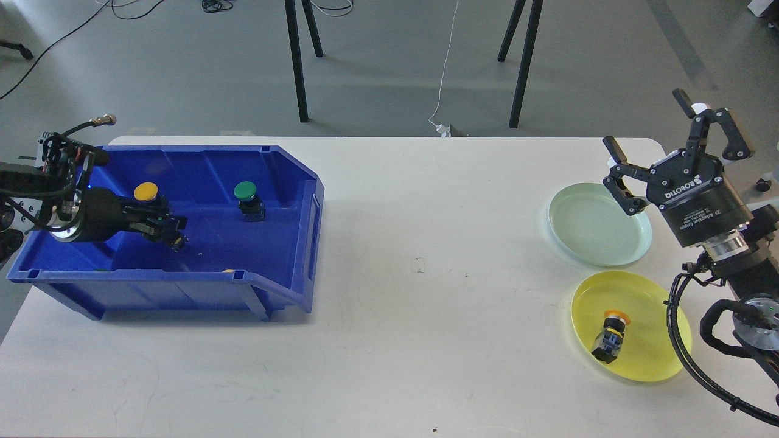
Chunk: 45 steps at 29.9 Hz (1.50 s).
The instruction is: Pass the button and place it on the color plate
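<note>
White table (426, 255) fills lower frame. Beyond table's far edge: grey floor (389, 67). Two pairs of black splayed legs (296, 61) (523, 61) on floor behind table, near its middle. White cable (447, 61) runs down between them to small white plug (443, 129) just behind table edge. Black cables (61, 39) on floor beyond table's far-left corner.

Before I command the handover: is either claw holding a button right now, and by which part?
The right claw is open and empty. The left claw is down in the blue bin, seen dark; whether it grips anything cannot be told.
</note>
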### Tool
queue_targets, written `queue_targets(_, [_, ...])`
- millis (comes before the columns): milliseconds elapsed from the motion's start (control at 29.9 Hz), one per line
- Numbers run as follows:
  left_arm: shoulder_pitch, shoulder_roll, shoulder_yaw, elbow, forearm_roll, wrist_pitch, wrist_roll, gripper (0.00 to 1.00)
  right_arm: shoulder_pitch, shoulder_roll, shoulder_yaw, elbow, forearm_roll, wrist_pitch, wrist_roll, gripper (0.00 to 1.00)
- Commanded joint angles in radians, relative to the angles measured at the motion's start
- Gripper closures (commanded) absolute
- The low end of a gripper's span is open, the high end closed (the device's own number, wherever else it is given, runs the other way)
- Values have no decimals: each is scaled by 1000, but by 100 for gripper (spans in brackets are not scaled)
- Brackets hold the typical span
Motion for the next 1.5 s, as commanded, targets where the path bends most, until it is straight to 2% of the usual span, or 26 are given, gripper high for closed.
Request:
queue_targets(0, [-15,60,-1,-88,-37,0,0,87,0,0,-2,0,0,0,0,2])
queue_targets(267, [-59,163,-3,-234,-117,0,0,87,0,6,-3,0,0,0,0,2])
queue_targets(534, [-53,150,11,-217,-103,0,0,87,0,6,-3,0,0,0,0,2])
queue_targets(601, [-44,144,14,-179,-89,0,0,85,0,6,-3,0,0,0,0,2])
queue_targets(768, [-41,37,16,-38,-11,0,0,69,0,5,-2,0,0,0,0,2])
queue_targets(1069, [-41,-15,16,7,17,0,0,49,-12,2,3,0,0,0,0,2])
queue_targets(1236, [-45,-44,40,23,9,0,0,44,-18,0,6,0,0,0,0,2])
queue_targets(1470, [-56,-49,34,-27,-38,0,0,41,-26,0,7,1,0,0,0,2])
